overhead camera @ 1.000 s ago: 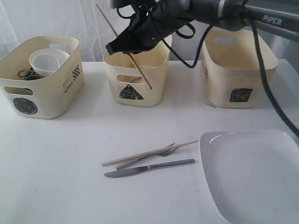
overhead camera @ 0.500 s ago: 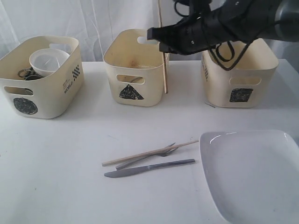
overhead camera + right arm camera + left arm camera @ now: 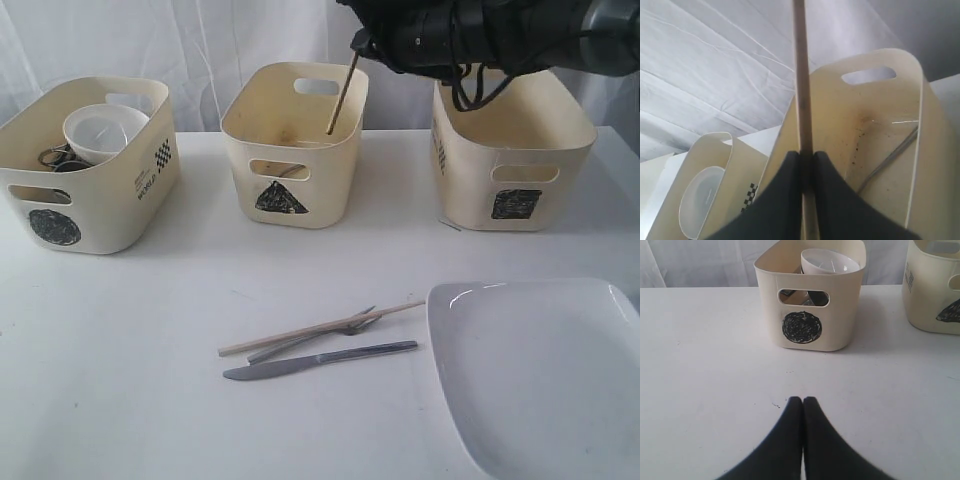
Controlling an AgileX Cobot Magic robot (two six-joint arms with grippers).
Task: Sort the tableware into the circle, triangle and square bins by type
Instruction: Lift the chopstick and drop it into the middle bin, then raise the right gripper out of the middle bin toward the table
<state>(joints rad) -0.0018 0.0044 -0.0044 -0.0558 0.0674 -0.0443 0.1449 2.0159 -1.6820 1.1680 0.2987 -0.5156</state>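
The right arm (image 3: 500,25) is stretched in from the right, above and behind the triangle bin (image 3: 240,140), with its dark wrist turned towards that bin. The right gripper (image 3: 362,42) is held over the bin's rear right corner. Its two black fingers (image 3: 785,200) are pressed onto a chopstick (image 3: 342,95), which is pinched between the tips and slanted down, its lower end inside the bin. The left gripper (image 3: 803,401) is held low and level, well apart from the triangle bin. Its fingers are pressed flat against each other, and nothing is gripped between them.
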